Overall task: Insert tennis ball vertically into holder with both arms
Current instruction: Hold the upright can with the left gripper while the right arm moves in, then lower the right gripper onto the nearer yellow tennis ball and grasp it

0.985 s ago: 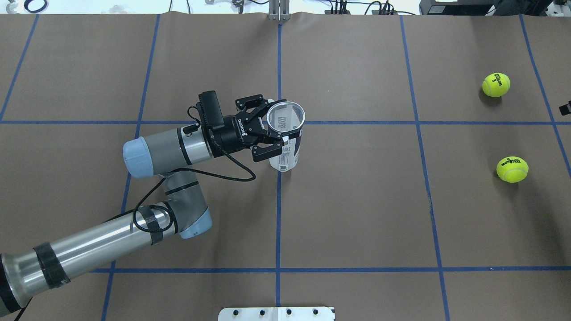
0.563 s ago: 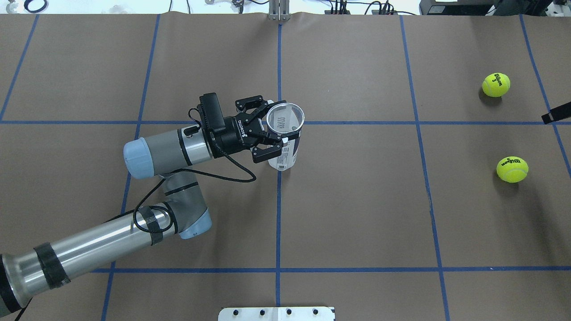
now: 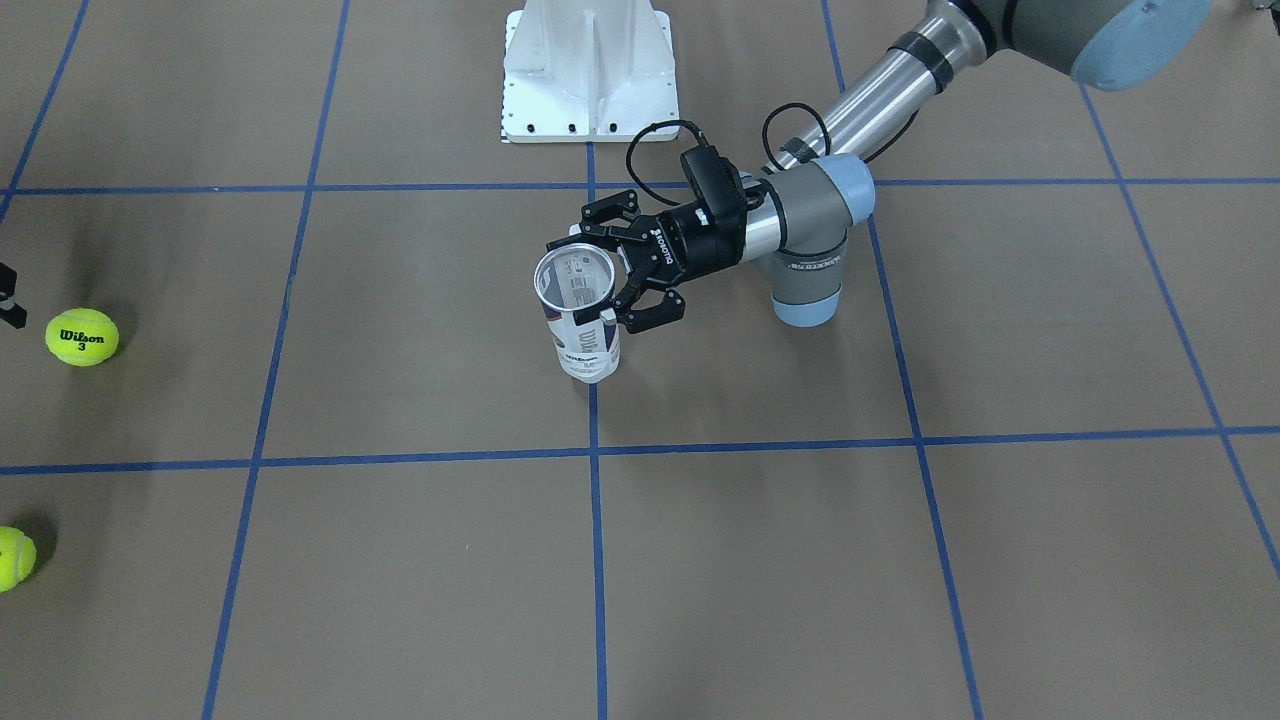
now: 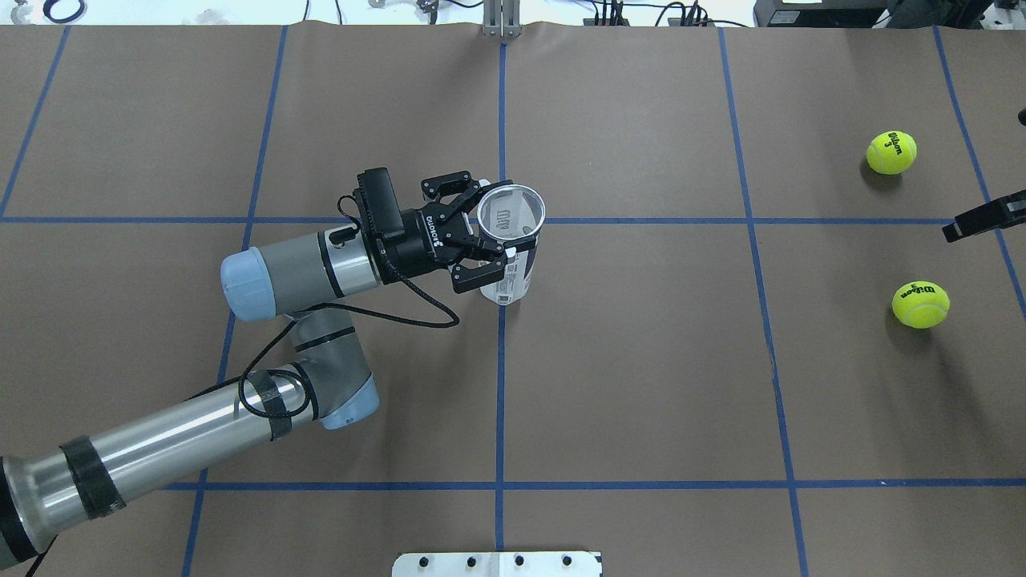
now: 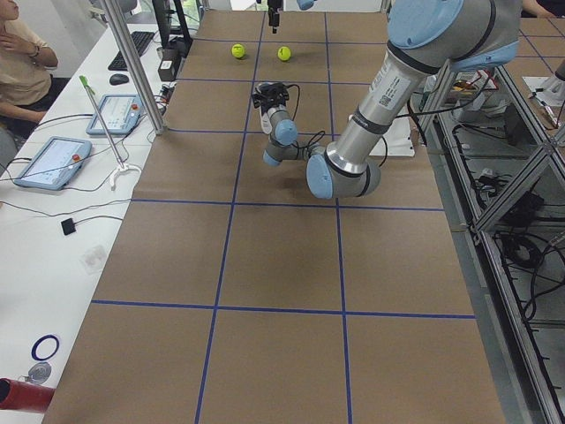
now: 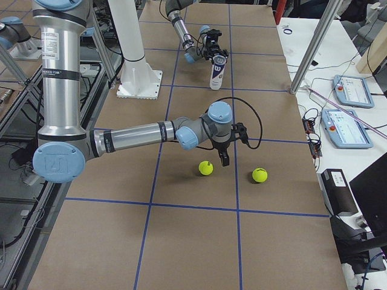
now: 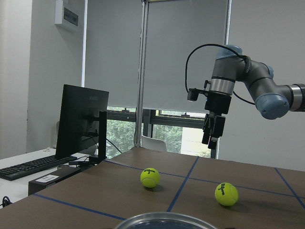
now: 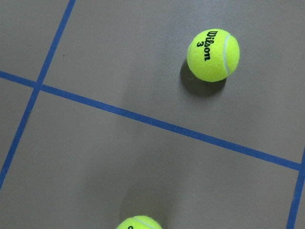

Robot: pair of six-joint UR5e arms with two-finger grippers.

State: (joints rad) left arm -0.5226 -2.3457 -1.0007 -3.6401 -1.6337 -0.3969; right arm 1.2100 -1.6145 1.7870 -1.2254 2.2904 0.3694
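Observation:
The holder [image 4: 513, 276], a clear can with a white and navy label, stands upright with its mouth up at the table's middle; it also shows in the front view [image 3: 588, 350]. My left gripper [image 4: 497, 232] is shut on the holder from the side, near its rim. Two tennis balls lie at the right end, one farther [image 4: 891, 152] and one nearer [image 4: 920, 304]. My right gripper [image 4: 958, 231] points down above the table between them, close to the nearer ball [image 6: 206, 168]. It is open. The right wrist view shows both balls [image 8: 213, 55] below.
The white bolted pedestal [image 3: 588, 70] stands at the robot's side of the table. Blue tape lines cross the brown table cover [image 4: 641, 361]. Monitors and tablets sit on a bench along the table's far side.
My right gripper has come in from the overhead view's right edge, moving left toward the balls. My left gripper and the holder have hardly moved.

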